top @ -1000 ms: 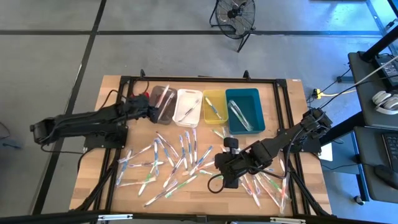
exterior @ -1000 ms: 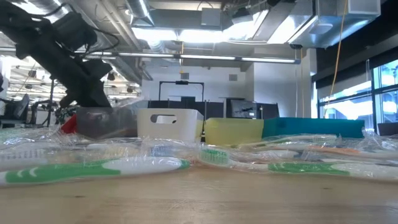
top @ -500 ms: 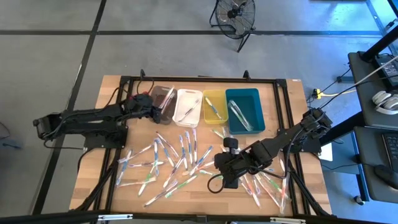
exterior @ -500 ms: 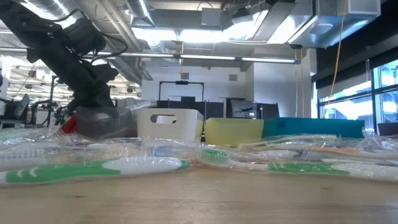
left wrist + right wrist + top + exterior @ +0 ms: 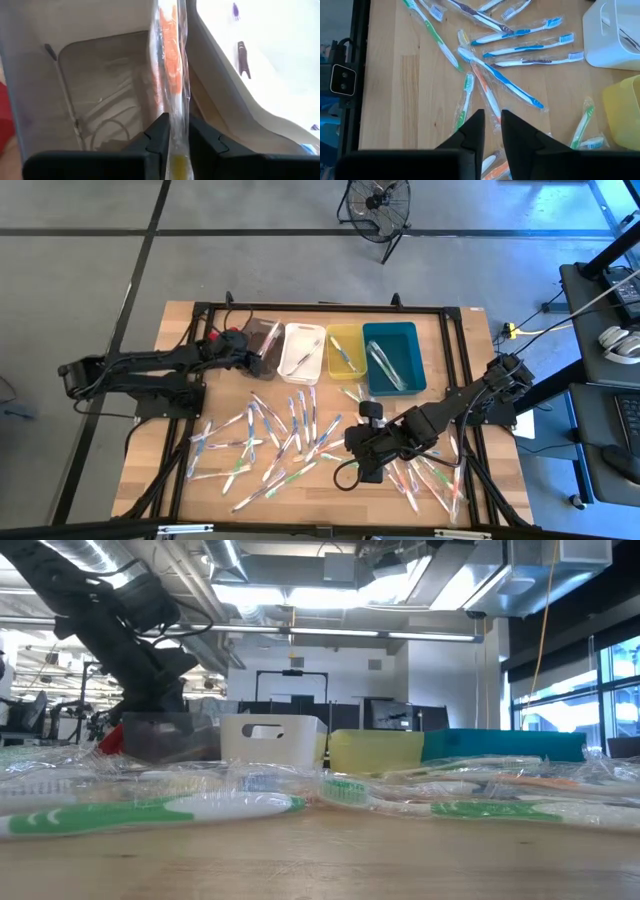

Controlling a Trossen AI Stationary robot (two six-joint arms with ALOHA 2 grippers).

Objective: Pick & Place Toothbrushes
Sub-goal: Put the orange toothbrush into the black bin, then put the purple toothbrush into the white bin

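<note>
Table: pale wood (image 5: 180, 395) with a black frame at its rim; grey floor all round.
Room: a fan (image 5: 378, 202) stands on the floor beyond the table; a desk (image 5: 610, 330) is cut off at the right edge. The low view shows ceiling lights and windows.
Left gripper (image 5: 247, 356): at the grey bin (image 5: 263, 347), fingers (image 5: 156, 137) opening around an orange toothbrush (image 5: 169, 75) in clear wrap, which hangs inside that bin.
Red object (image 5: 232, 337): just beside the grey bin, partly hidden by the arm.
Bins: four in a row at the table's far side: grey, white (image 5: 302, 352), yellow (image 5: 344, 350), teal (image 5: 392, 358).
Toothbrushes (image 5: 270, 435): dozens loose on the wood in front of the bins, too tangled to count; one or two lie in each bin.
Right gripper (image 5: 353, 459): well above the loose pile, fingers (image 5: 475, 132) nearly together, holding nothing.
Hard to make out: the brushes under the right arm.
</note>
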